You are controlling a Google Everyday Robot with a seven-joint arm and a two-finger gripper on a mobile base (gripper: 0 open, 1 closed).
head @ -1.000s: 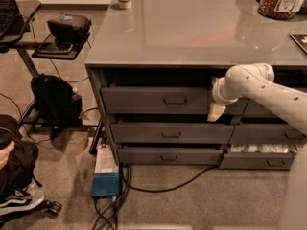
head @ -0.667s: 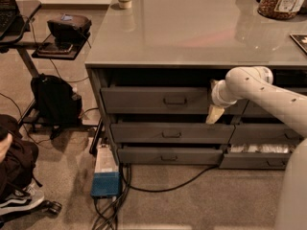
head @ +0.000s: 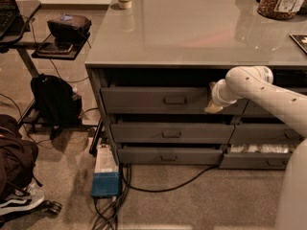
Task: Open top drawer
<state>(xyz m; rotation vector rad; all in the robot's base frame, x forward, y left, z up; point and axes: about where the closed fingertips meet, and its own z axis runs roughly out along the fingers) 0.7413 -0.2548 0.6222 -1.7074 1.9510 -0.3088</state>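
Camera view looks down on a broad grey metal cabinet with a glossy flat worktop (head: 192, 32), its front filled by stacked dark-grey drawers. A thick white robot arm (head: 268, 92) reaches in from the right, across the narrower drawers on that side. The top drawer (head: 144, 100), a wide dark-grey one with a tall flat front, sits just under the worktop on the left half of the cabinet, with a dark gap above its front; it looks barely open, if at all (hard to judge from this angle). Below it lie a shallower grey middle drawer (head: 144, 133) and a bottom drawer (head: 144, 155). The small rectangular pull handle (head: 175, 100) sits at the centre of the top front. The pale yellowish gripper (head: 213, 107) rests at the far right end of that front, well apart from the handle, and it is about half open and closing.

The likely trouble is grip: pulling from the drawer's edge rather than the handle could let the gripper slide off, or drag the wide drawer askew so it binds in its runners.
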